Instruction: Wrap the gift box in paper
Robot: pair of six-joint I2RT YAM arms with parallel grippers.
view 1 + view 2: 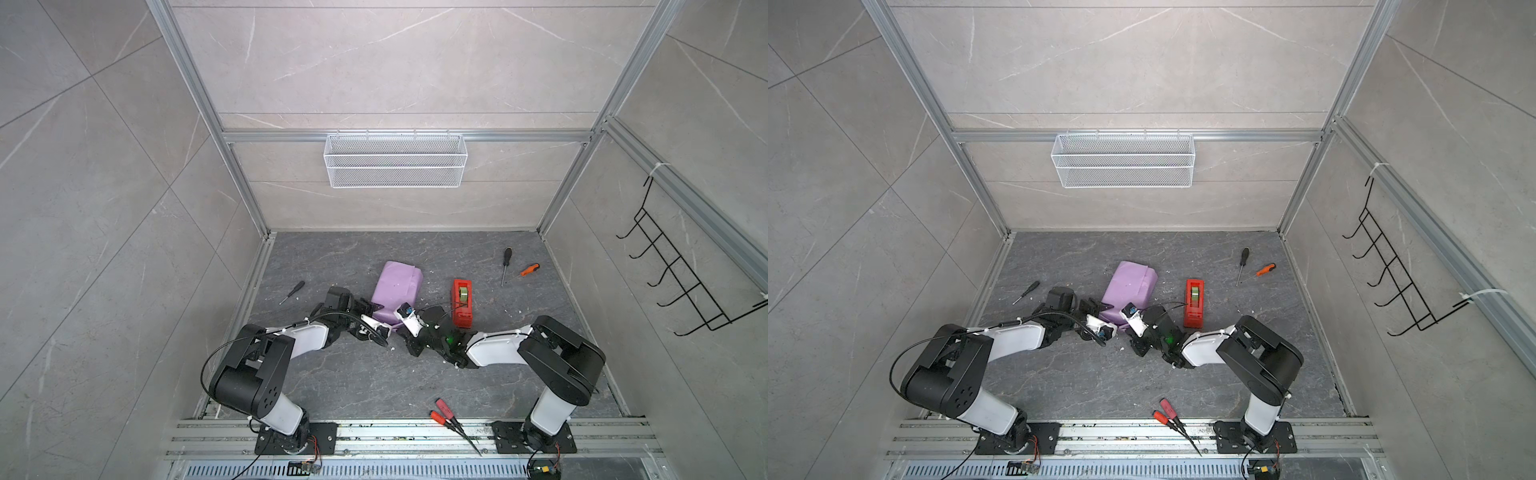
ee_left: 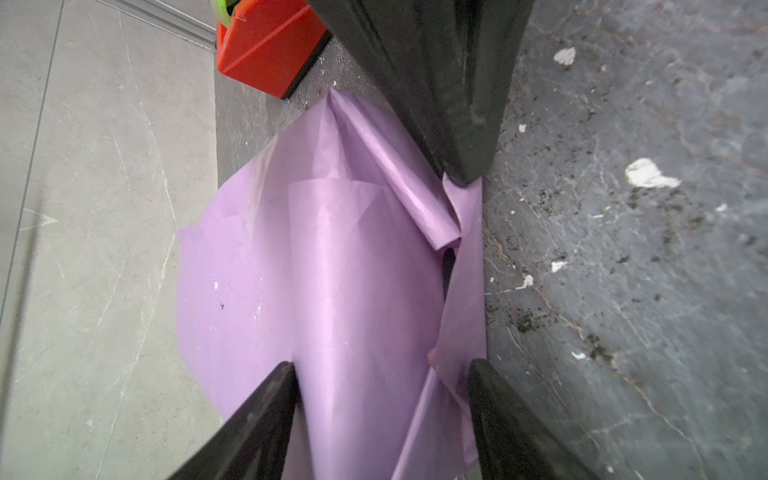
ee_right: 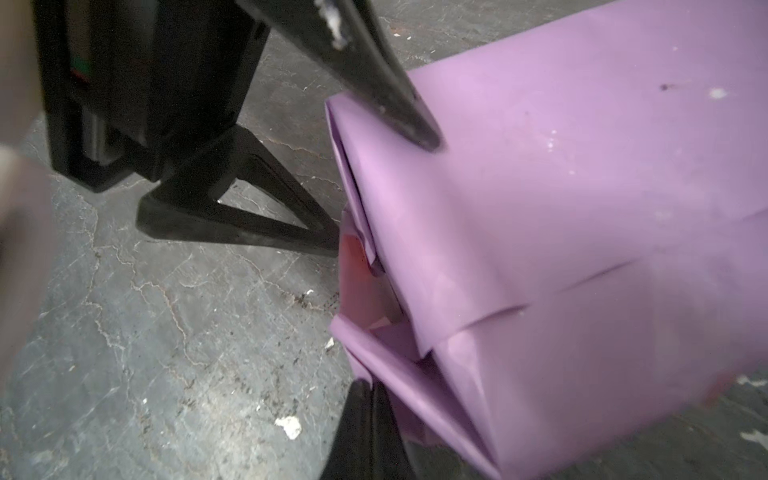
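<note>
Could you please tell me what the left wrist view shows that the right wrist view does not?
Only the left wrist view shows the red tape dispenser. Only the right wrist view shows the left gripper from outside, black body included, and a clear look at the pink inside the paper's open end. Both show the lilac paper, the left gripper's fingers apart around its end, the shut right gripper and the grey table.
</note>
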